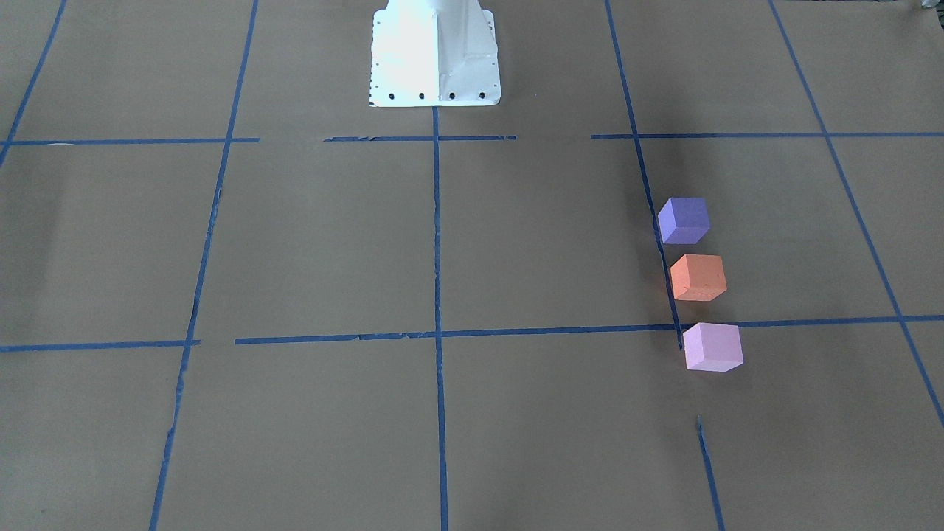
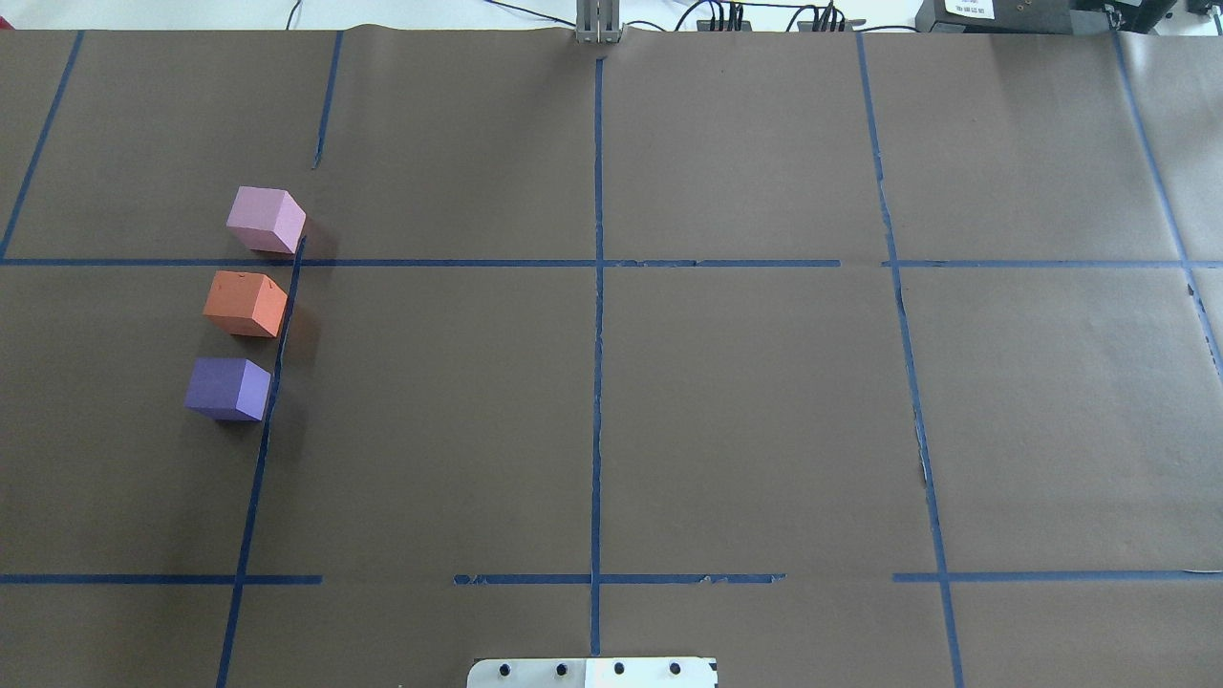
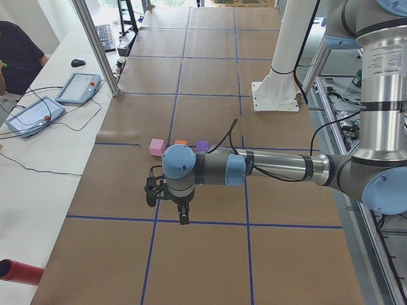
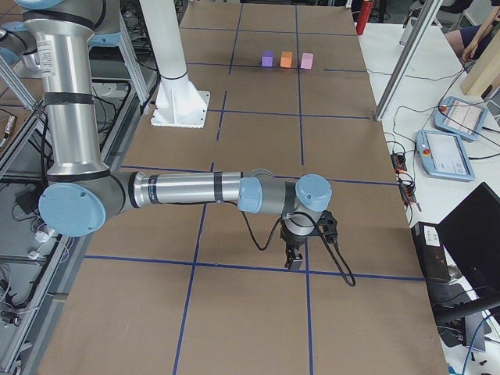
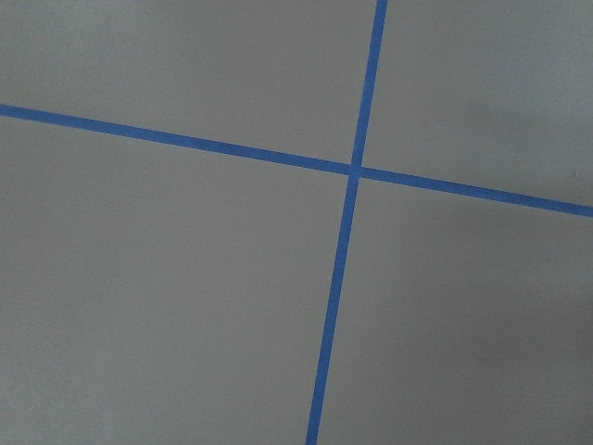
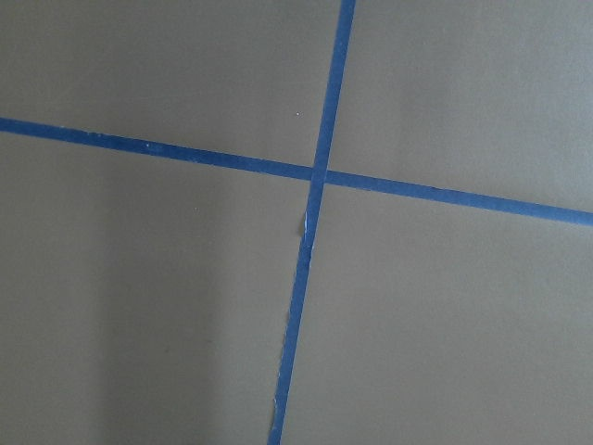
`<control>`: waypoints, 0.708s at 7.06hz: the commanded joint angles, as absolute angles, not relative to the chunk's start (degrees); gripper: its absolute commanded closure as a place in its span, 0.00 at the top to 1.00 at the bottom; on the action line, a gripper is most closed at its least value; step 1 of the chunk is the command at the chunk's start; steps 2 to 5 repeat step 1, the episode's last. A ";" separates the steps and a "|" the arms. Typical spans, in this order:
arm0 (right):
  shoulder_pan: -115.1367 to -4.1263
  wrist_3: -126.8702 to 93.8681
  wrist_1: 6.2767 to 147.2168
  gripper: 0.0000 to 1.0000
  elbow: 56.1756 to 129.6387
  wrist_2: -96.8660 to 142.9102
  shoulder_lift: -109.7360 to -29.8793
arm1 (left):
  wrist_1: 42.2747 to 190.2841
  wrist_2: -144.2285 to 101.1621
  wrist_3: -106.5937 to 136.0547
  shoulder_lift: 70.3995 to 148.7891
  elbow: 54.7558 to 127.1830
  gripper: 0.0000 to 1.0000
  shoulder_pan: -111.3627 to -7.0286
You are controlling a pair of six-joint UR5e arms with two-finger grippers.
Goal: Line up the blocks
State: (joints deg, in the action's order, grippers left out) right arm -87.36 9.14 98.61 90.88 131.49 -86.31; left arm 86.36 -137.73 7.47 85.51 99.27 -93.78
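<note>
Three cubes stand in a row with small gaps beside a blue tape line on the robot's left half of the table: the dark violet-purple block (image 2: 227,388) nearest the robot, the orange block (image 2: 245,303) in the middle, the pale pink-lilac block (image 2: 266,219) farthest. They also show in the front view: purple (image 1: 684,220), orange (image 1: 698,277), pink (image 1: 712,346). My left gripper (image 3: 183,216) hangs over the table's left end, well clear of the blocks. My right gripper (image 4: 294,259) hangs over the right end. Both show only in the side views, so I cannot tell whether they are open or shut. Both wrist views show only brown paper and crossing tape.
The white robot base (image 1: 435,55) stands at the table's middle near edge. Blue tape lines grid the brown paper. Two teach pendants (image 3: 33,116) and cables lie on the white bench past the far edge, with an aluminium post (image 3: 98,47). An operator (image 3: 16,54) sits there.
</note>
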 commanded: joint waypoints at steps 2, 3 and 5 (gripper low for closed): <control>-87.36 9.14 98.61 1.00 90.88 131.48 -86.31 | 86.31 -137.72 7.47 85.60 99.40 1.00 -93.87; -87.36 9.14 98.61 1.00 90.88 131.48 -86.31 | 86.31 -137.72 7.47 85.60 99.40 1.00 -93.87; -87.36 9.14 98.61 1.00 90.88 131.48 -86.31 | 86.31 -137.72 7.47 85.60 99.40 1.00 -93.87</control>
